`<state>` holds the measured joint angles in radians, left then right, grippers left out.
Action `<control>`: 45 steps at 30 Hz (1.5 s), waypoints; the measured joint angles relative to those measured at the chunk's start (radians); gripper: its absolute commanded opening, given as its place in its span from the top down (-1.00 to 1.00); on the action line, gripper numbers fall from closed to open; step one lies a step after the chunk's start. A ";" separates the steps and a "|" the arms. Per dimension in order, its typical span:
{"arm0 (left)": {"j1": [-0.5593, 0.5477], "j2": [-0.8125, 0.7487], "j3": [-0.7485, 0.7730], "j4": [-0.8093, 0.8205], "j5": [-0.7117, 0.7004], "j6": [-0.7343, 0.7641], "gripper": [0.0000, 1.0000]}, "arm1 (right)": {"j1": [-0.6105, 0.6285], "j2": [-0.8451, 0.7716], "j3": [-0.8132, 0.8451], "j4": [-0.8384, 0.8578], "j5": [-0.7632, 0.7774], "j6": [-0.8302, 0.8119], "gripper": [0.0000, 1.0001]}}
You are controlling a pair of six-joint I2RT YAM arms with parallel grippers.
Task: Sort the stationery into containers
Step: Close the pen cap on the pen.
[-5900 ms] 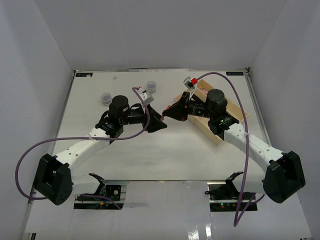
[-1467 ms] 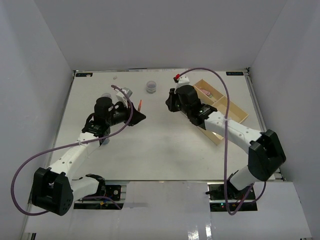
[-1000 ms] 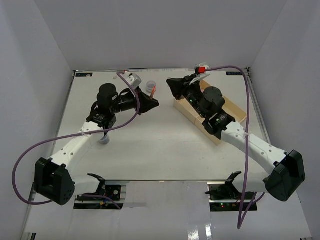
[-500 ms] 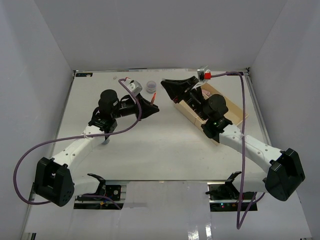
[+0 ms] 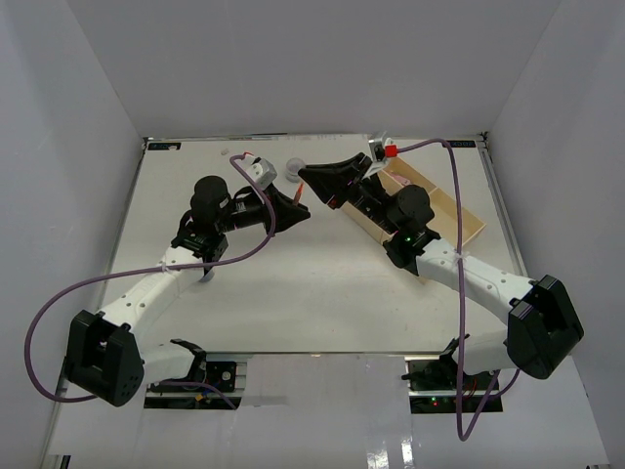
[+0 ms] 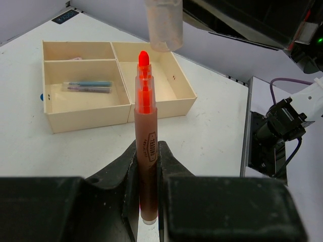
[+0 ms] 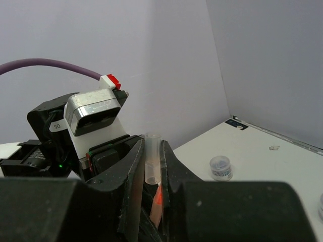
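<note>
Showing 2 white-shelled limbs, left arm (image 5: pixel 146 291) and right arm (image 5: pixel 483 278), with black round joints and black bases. Trailing purple cable (image 5: pixel 430 145) from the right arm's silver camera block (image 5: pixel 377 148). Wearing a red tab (image 5: pixel 390 151) just beside that block.

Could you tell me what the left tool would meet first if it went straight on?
Probably the clear cap, held in the right tool, just beyond the tip of the orange marker that the left tool grips.
</note>
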<state>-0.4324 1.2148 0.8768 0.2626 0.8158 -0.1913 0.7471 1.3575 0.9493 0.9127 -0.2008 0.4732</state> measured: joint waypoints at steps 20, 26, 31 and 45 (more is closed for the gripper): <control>0.000 -0.014 -0.007 0.007 0.004 -0.001 1.00 | 0.009 0.000 -0.030 0.034 -0.015 0.011 0.85; 0.000 -0.014 -0.018 0.012 0.014 -0.002 1.00 | 0.009 0.003 -0.031 0.042 -0.014 0.012 0.85; 0.000 -0.014 -0.018 0.013 0.016 -0.005 1.00 | 0.009 0.006 -0.029 0.050 -0.015 0.010 0.85; 0.000 -0.014 -0.018 0.027 0.037 -0.008 1.00 | 0.009 0.008 -0.021 0.058 0.003 -0.024 0.85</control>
<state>-0.4324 1.2003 0.8589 0.2897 0.8524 -0.1997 0.7559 1.3659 0.9279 0.9707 -0.1978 0.4492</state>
